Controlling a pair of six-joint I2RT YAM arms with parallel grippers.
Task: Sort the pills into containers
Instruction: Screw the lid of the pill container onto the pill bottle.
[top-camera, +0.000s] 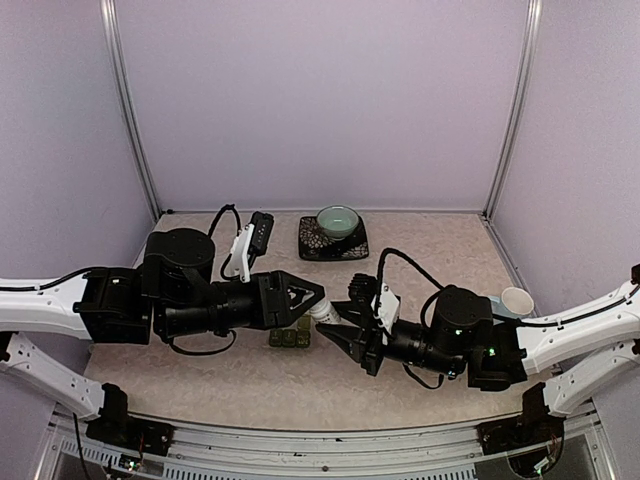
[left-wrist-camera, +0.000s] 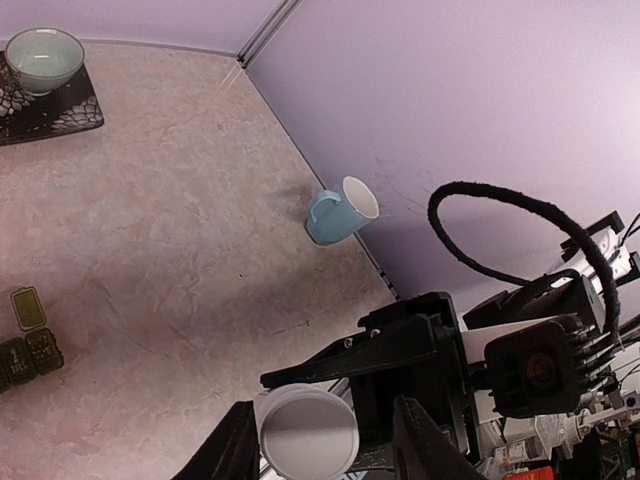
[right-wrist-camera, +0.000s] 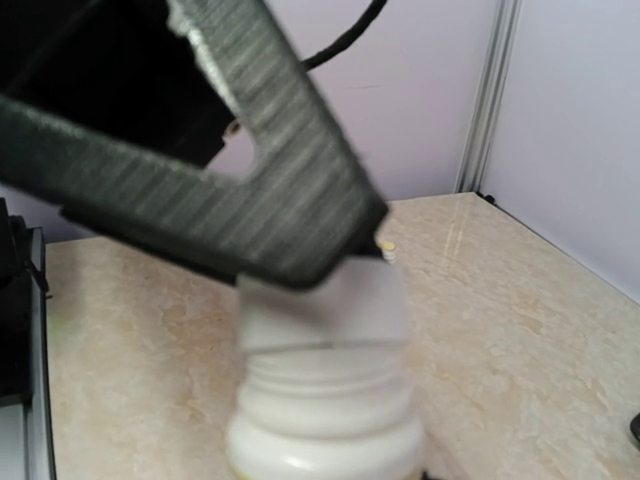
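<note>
The left gripper (top-camera: 316, 300) has its fingers part open around the cap (left-wrist-camera: 305, 432) of a white bottle (right-wrist-camera: 325, 425). The right gripper (top-camera: 340, 322) is facing it, closed around the bottle's body. A blue mug (left-wrist-camera: 338, 212) is standing well behind the right gripper. The containers (top-camera: 290, 338), at least 4 joined green cells, are lying just below the left gripper's tip.

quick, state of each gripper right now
Left gripper: part open around the cap.
Right gripper: closed on the bottle.
</note>
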